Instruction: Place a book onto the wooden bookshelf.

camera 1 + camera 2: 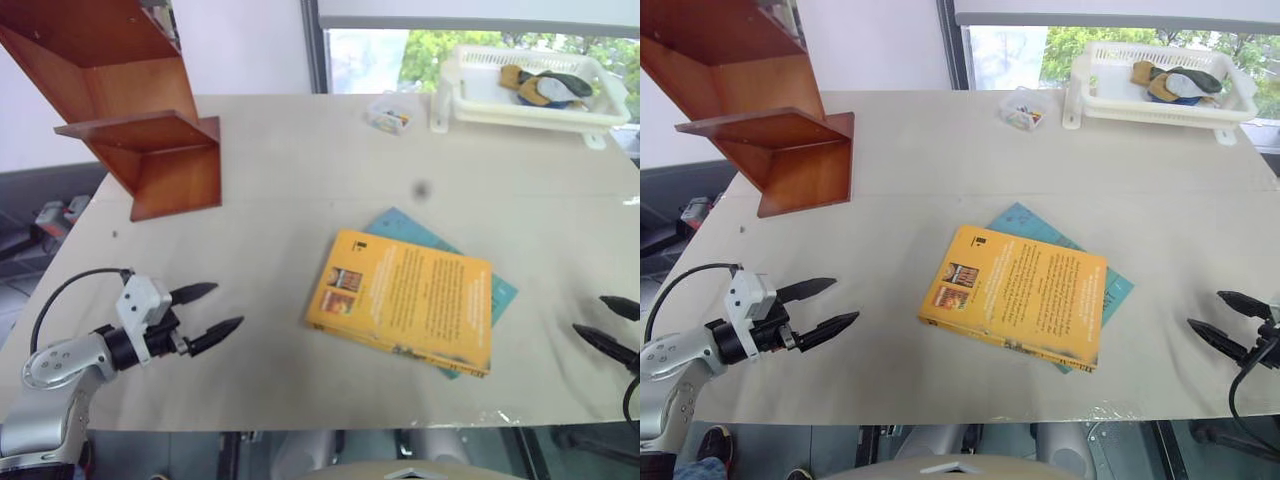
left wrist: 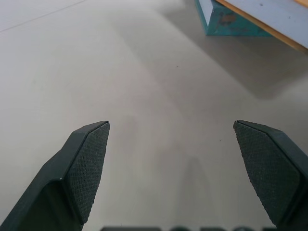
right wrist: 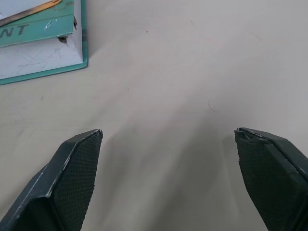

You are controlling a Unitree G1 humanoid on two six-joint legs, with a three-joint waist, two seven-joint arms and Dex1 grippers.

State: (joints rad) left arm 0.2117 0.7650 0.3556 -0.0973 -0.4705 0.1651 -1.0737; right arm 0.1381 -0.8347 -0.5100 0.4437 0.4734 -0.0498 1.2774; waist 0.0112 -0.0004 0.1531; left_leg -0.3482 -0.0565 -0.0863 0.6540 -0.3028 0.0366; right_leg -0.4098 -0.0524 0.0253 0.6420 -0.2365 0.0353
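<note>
Left eye view: the book [image 1: 405, 300] lies on the table [image 1: 300, 200], away from the bookshelf [image 1: 130, 110]. My left gripper [image 1: 218, 310] and right gripper [image 1: 605, 322] hover spread apart, empty.

Yellow-orange book [image 1: 405, 300] lies flat away from wooden bookshelf [image 1: 150, 150].

Book [image 1: 405, 298]: yellow-orange cover, dense dark text, small pictures. Teal book [image 1: 503, 291] beneath. Bookshelf [image 1: 140, 110]: glossy reddish-brown. Tabletop [image 1: 300, 180]: beige. Basket [image 1: 530, 90]: white.

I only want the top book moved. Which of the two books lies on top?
The yellow-orange book lies on top, covering most of the teal book, whose corners stick out beneath it.
</note>
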